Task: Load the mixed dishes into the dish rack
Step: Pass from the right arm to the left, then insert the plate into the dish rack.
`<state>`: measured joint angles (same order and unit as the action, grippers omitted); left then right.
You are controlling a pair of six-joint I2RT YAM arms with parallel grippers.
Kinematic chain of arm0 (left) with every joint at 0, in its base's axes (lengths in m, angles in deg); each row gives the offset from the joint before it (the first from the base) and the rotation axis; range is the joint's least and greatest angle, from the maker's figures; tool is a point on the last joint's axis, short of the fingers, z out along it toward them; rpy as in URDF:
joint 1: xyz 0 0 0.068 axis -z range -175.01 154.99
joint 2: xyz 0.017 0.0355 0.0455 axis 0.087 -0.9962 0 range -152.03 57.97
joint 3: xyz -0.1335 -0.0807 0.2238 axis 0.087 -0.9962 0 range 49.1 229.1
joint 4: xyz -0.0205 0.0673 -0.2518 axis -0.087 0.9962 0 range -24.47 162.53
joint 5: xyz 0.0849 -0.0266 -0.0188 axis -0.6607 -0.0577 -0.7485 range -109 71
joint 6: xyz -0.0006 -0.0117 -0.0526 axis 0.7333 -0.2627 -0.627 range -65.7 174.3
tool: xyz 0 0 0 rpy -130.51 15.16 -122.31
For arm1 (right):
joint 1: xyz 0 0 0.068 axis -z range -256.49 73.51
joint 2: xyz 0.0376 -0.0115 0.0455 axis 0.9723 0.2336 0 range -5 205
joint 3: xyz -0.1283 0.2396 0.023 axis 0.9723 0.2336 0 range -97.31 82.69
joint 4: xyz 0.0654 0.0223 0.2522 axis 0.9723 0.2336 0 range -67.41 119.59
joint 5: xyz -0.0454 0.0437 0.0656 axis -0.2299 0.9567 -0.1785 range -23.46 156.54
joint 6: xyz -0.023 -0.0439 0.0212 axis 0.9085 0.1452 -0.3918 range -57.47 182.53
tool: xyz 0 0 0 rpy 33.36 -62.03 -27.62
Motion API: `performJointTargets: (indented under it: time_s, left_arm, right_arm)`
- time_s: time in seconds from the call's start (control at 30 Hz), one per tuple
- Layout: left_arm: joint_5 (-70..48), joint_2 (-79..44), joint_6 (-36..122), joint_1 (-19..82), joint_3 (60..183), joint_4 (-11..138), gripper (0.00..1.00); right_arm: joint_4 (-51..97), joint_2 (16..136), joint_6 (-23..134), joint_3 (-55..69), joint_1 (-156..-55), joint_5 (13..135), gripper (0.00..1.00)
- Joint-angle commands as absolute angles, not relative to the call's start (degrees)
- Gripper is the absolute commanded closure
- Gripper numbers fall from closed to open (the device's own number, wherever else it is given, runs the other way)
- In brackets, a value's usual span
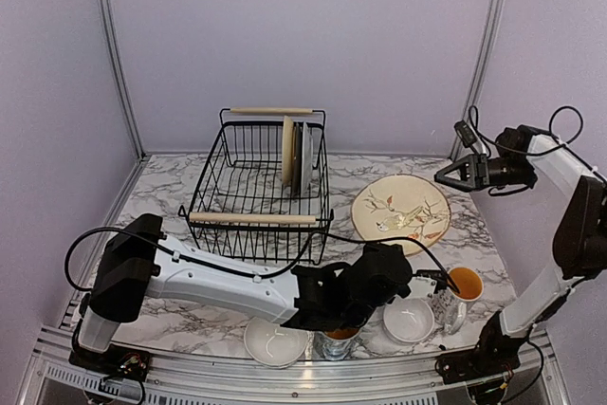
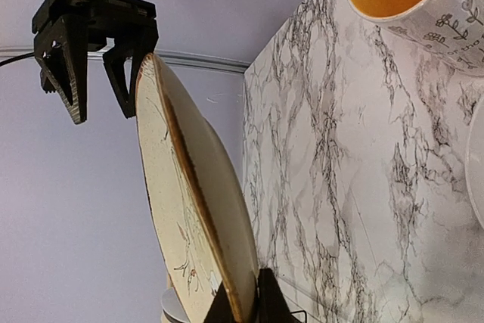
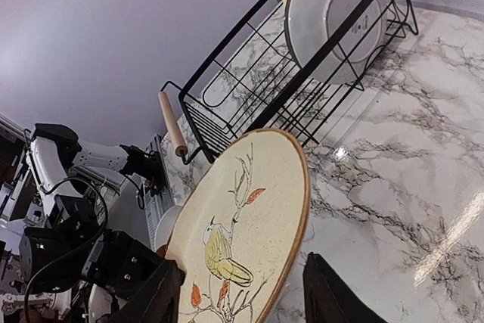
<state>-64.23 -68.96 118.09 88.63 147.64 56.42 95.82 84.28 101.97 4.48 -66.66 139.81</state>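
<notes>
Though unclear from above, left end effector [image 2: 243,298] pinches bird plate [image 2: 189,209]; right end effector [image 2: 102,107] gapes.

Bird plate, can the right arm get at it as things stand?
Probably yes. The right tool is open beside the far rim of the bird plate, with nothing between them; the left tool grips only the opposite edge.

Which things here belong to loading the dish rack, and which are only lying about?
Job: dish rack, two racked plates, bird plate held by left gripper, left white bowl, right white bowl, left mug, right mug.
Just lying about: nothing loose.
</notes>
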Motion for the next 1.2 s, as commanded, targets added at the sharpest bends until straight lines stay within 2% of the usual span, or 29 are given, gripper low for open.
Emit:
performJointTargets:
  time_s: [0.0, 0.17, 0.3, 0.4, 0.6, 0.9, 1.17]
  left_arm:
    - [-63.0, -60.1, 112.6, 88.7, 147.4, 51.9, 1.00]
    - [-60.5, -53.7, 103.2, 88.0, 147.4, 56.7, 1.00]
    - [-57.9, -48.0, 93.3, 85.6, 149.2, 62.6, 1.00]
    - [-52.0, -43.6, 83.5, 81.5, 151.2, 69.0, 1.00]
    - [-40.0, -34.7, 65.8, 70.3, 148.6, 69.9, 1.00]
    - [-29.4, -28.3, 48.3, 54.7, 140.0, 66.2, 1.00]
    - [-11.1, -34.0, 35.8, 37.6, 137.1, 61.7, 1.00]
  right_arm:
    - [95.2, 83.6, 104.6, 2.0, -61.7, 144.6, 0.46]
    - [91.7, 84.3, 106.6, 5.0, -58.6, 145.0, 0.46]
    - [79.7, 82.4, 101.7, 12.1, -58.4, 142.5, 0.46]
    - [66.6, 79.3, 93.6, 18.4, -58.4, 136.7, 0.46]
    - [50.2, 71.8, 87.2, 28.1, -58.4, 124.5, 0.46]
    - [47.1, 70.5, 86.5, 30.7, -58.4, 121.3, 0.46]
    - [46.9, 71.8, 87.5, 31.3, -58.4, 119.7, 0.46]
